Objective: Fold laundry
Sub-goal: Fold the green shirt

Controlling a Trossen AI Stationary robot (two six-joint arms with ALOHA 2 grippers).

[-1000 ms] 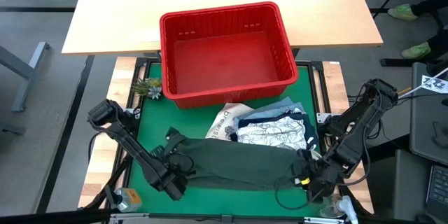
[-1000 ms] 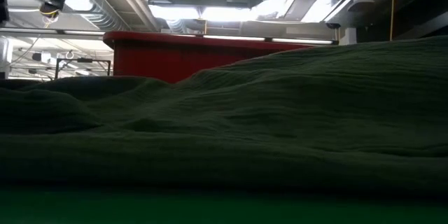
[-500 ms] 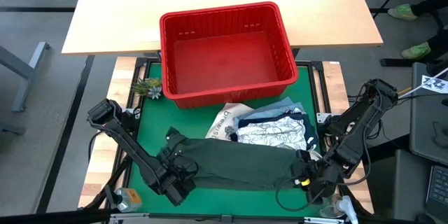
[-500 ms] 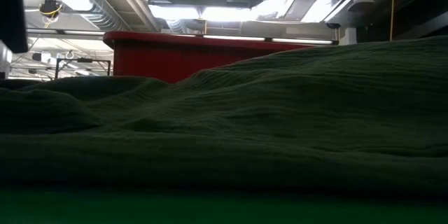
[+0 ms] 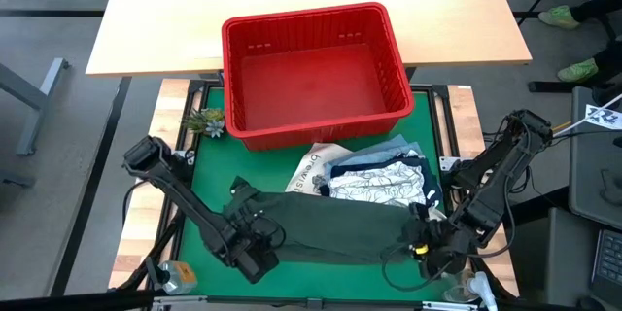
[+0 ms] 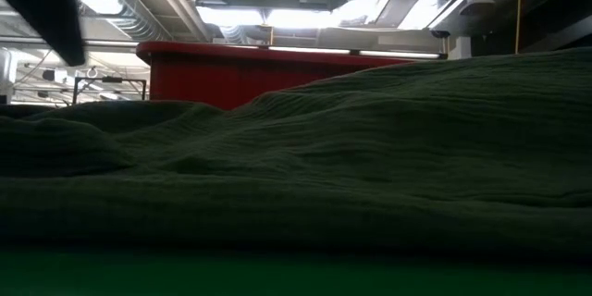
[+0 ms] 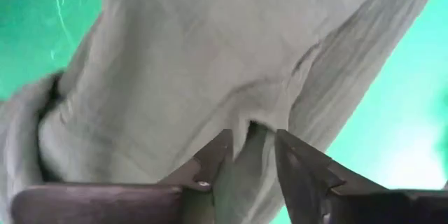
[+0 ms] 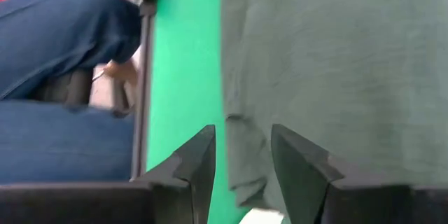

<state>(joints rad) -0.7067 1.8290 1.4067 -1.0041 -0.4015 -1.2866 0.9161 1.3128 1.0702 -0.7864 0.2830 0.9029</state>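
At the table's near edge, the left tool (image 5: 255,253) has slid inward along the hem of the olive garment (image 5: 330,224), its fingers (image 7: 210,164) slightly parted above the cloth, while the right tool (image 5: 425,250) stays part open well above the opposite end. A regrasp seems underway before folding. Farther back lie the folded printed and blue garments (image 5: 374,177), then the red basket (image 5: 311,73).

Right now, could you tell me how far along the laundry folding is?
Some garments look folded already; the red basket is empty. In hand: the dark olive garment lies spread on the green mat, the left claw and right claw at its ends. The folded garments lie stacked behind.
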